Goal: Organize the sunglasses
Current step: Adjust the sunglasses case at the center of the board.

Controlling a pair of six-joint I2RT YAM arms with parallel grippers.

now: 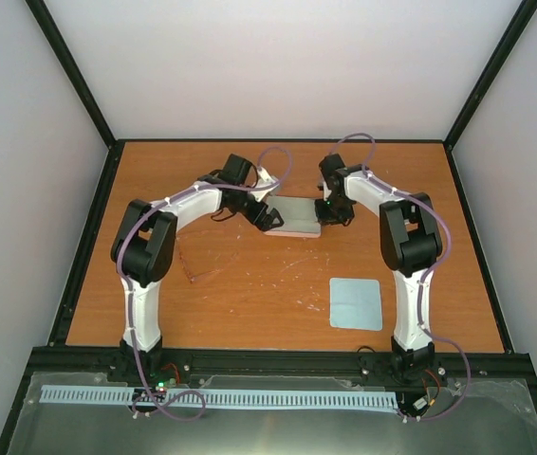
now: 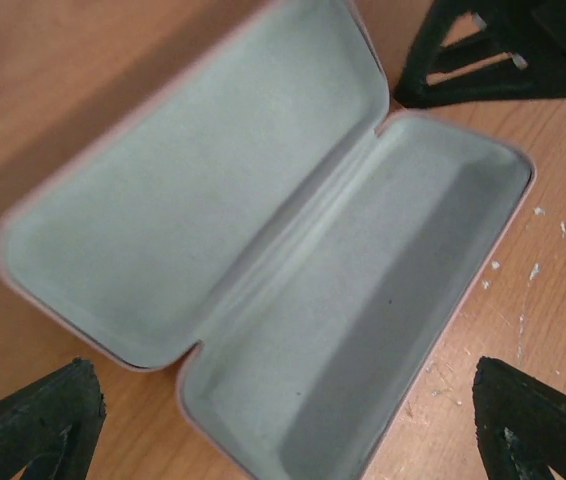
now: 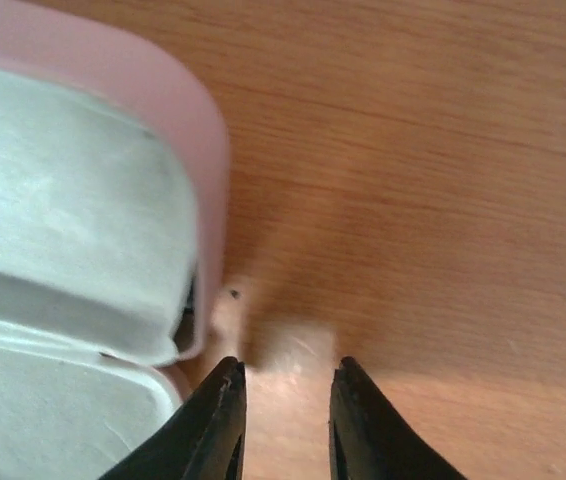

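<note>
The sunglasses [image 1: 193, 272] lie on the wooden table as faint thin amber lines, left of centre and apart from both grippers. The pink case [image 1: 294, 217] lies open at the middle back, its grey lining [image 2: 293, 250] empty. My left gripper [image 1: 268, 217] hovers over the case's left end, its black fingers [image 2: 33, 425] spread wide on either side of the case [image 2: 213, 210], holding nothing. My right gripper [image 1: 336, 210] is at the case's right end. Its fingertips [image 3: 231, 372] stand slightly apart just beside the case's rim [image 3: 208, 180], with bare table between them.
A light blue square cloth [image 1: 356, 303] lies flat at the front right of the table. The right gripper's fingers [image 2: 483, 55] show at the top right of the left wrist view. Black frame posts and white walls enclose the table [image 1: 249, 303].
</note>
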